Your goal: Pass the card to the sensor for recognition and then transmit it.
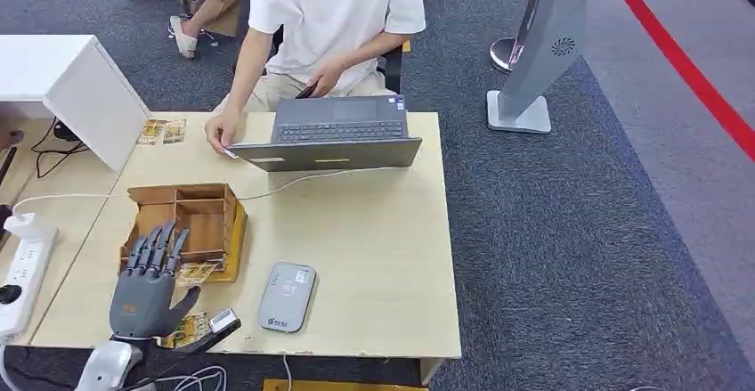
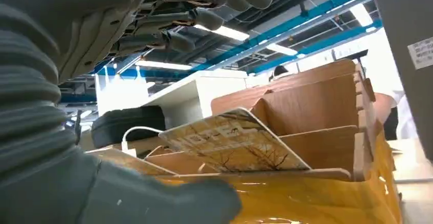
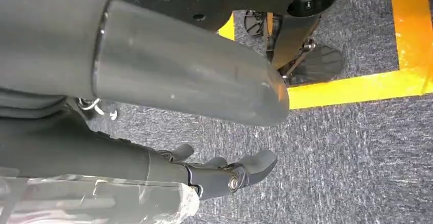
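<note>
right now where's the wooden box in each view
Head view: wooden box on the table's left part, just beyond the left hand.
Left wrist view: the box stands close ahead, a patterned card leaning in it.
Right wrist view: not in it.
Shared landmark: the left hand's fingers.

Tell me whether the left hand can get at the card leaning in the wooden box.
Probably yes: the left hand hovers open over the wooden box, fingers spread above the card, nothing between.

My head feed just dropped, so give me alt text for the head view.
The left hand hovers open over the wooden box at a card on the table's near-left side. A grey sensor lies beside it; a seated person works a laptop opposite.
</note>
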`<action>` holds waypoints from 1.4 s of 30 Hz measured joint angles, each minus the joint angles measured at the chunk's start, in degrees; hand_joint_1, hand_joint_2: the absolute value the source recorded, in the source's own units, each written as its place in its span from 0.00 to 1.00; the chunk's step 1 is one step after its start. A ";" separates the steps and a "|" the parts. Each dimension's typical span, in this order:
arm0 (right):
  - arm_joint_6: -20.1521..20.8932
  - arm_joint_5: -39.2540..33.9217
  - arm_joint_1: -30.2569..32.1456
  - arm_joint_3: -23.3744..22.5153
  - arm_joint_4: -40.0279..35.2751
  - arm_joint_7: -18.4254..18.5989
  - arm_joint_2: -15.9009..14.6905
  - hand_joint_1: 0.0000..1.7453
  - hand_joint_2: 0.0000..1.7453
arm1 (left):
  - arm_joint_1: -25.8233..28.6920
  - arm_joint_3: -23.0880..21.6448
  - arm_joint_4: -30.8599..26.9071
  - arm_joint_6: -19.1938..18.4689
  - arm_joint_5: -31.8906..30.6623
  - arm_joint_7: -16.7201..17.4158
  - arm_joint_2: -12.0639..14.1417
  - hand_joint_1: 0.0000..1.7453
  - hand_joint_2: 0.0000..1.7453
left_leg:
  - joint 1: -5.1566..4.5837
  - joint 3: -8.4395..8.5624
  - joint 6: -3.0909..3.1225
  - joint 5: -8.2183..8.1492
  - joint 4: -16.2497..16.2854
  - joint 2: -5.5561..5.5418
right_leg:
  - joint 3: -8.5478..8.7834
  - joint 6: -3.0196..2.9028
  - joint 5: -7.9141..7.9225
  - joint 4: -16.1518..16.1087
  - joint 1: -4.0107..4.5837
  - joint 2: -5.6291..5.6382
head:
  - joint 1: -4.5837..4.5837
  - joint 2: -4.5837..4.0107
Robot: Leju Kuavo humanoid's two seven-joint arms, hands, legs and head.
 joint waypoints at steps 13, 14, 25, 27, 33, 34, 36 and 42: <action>0.04 -0.13 0.02 0.00 -0.02 -0.13 0.00 0.00 0.00 | 0.04 -1.35 0.05 -1.62 2.56 0.04 0.33 1.00 1.00 | 0.00 -0.01 0.00 0.00 0.00 0.00 | 0.00 0.00 0.00 0.00 0.00 -0.01 | 0.02 0.00; 0.04 -0.13 0.02 0.00 -0.02 -0.13 0.00 0.00 0.00 | 0.04 -1.38 0.05 -1.56 2.60 0.04 0.33 1.00 1.00 | 0.00 -0.01 0.00 0.00 0.00 0.00 | 0.00 0.00 0.00 0.00 0.00 -0.01 | 0.00 0.00; -0.13 -0.59 0.08 0.00 -0.02 -0.13 0.00 0.00 0.00 | 0.59 -1.38 -1.97 -0.90 3.35 0.31 0.24 1.00 1.00 | 0.00 0.00 0.00 0.00 0.00 0.00 | -0.01 0.00 0.00 0.00 0.00 0.00 | 0.00 0.00; -0.28 -1.07 0.12 0.00 0.00 -0.13 0.00 0.00 0.00 | 0.89 -1.57 -4.64 -1.49 3.32 0.72 0.20 1.00 1.00 | 0.00 -0.02 0.00 0.00 0.00 -0.01 | 0.00 0.00 0.00 0.00 0.00 -0.02 | 0.00 0.00; -0.37 -2.21 0.53 -0.11 -0.02 -0.72 0.00 0.00 0.00 | 2.42 -4.29 -18.13 -3.90 3.30 -0.11 0.35 1.00 1.00 | -0.01 -0.04 0.00 0.00 0.02 -0.03 | -0.02 0.00 0.00 -0.02 0.00 -0.05 | 0.02 0.00; -0.35 -2.43 0.65 -0.13 -0.02 -0.98 0.00 0.00 0.00 | 2.36 -5.28 -20.90 -5.15 3.85 -0.13 0.63 1.00 1.00 | -0.01 -0.03 0.00 0.00 0.02 -0.03 | -0.02 0.00 0.00 -0.02 0.00 -0.05 | 0.02 0.00; -0.28 -3.08 1.03 -0.24 -0.02 -1.60 -0.02 0.00 0.00 | 1.89 -7.53 -26.26 -8.54 4.85 0.09 1.29 1.00 1.00 | -0.01 -0.02 0.01 0.00 0.03 -0.03 | -0.02 0.00 0.00 -0.02 0.00 -0.06 | -0.02 0.00; -0.35 -4.18 1.74 -1.12 -0.02 -2.08 -0.02 0.00 0.00 | -3.96 -13.79 -37.88 -15.65 11.24 2.65 4.50 1.00 1.00 | 0.00 0.00 0.00 0.01 0.03 -0.02 | -0.01 -0.04 0.03 -0.01 0.00 -0.05 | -0.02 0.00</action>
